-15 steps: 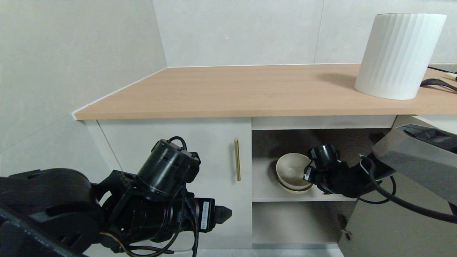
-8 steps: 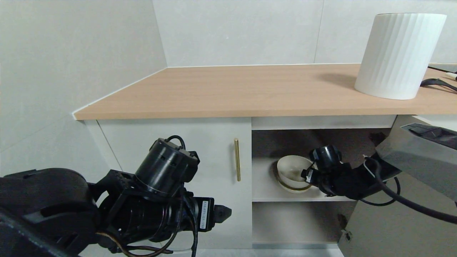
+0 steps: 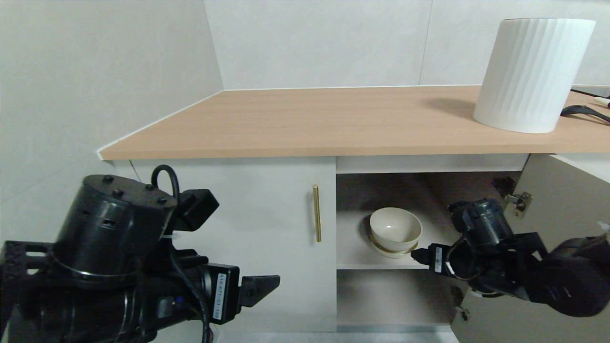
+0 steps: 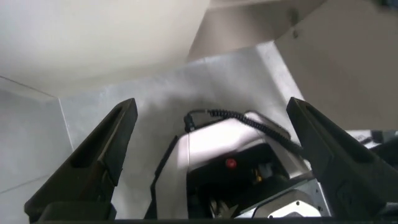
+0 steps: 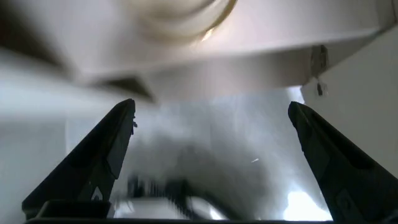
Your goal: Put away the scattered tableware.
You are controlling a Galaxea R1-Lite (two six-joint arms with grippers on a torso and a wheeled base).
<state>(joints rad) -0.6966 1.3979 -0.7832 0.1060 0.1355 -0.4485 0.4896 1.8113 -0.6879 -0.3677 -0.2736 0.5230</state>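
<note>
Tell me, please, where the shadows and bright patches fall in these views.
Head view: the white ribbed container throws a soft shadow leftward across the countertop, and the cupboard recess behind the bowl is dim. Right wrist view: a dark shadow sits under the shelf, with a glare patch on the surface below.

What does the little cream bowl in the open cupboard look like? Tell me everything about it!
The cream round bowl looks like smooth, plain glazed ceramic, with nothing visible inside. It stands upright, mouth up, on a flat dish with a gold-brown rim, perhaps a plate. Both sit on the upper white shelf of the open cupboard. The right gripper is open just beside the bowl's base. I cannot tell whether it touches.
</note>
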